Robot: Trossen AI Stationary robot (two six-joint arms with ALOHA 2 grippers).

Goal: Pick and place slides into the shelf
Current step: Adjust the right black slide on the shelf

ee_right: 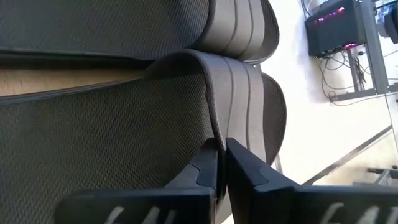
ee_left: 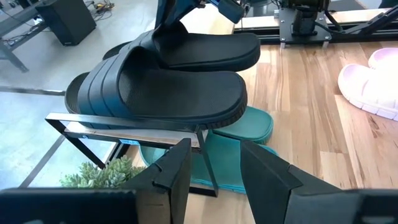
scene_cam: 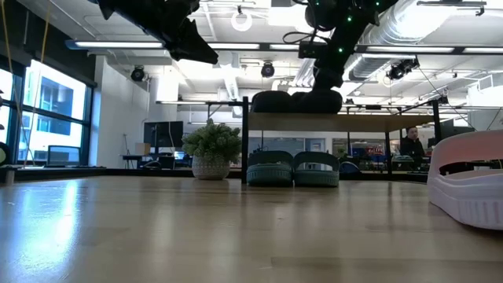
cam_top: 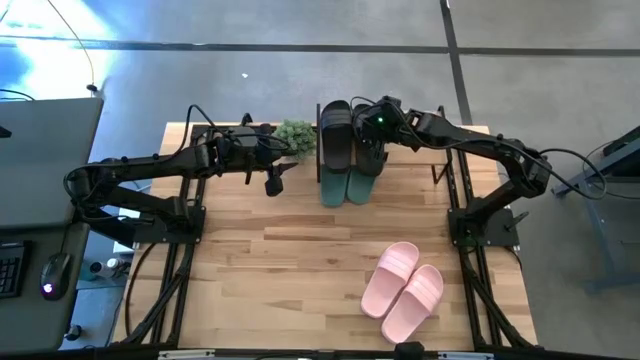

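Observation:
The shelf (cam_top: 322, 150) stands at the table's far middle. Two black slides lie side by side on its top board (scene_cam: 369, 123): one free (cam_top: 335, 135), and one (cam_top: 368, 150) with my right gripper (ee_right: 221, 163) shut on its strap. A teal pair (cam_top: 345, 187) rests sole-down on the table under the board. A pink pair (cam_top: 403, 290) lies on the table at the near right. My left gripper (ee_left: 214, 171) hovers open left of the shelf, holding nothing. My right gripper pinches the heel-side edge of the black slide's strap (ee_right: 214, 138) between its two fingers. The fingers slant down onto it from the table's right and far side. The slide lies with its sole on the shelf's top board, next to the other black slide (ee_right: 124, 25).
A small potted plant (cam_top: 295, 135) stands just left of the shelf, close under my left arm. Bare tabletop lies between the shelf and the pink pair. The arms' black frames (cam_top: 470, 230) line the table's left and right sides.

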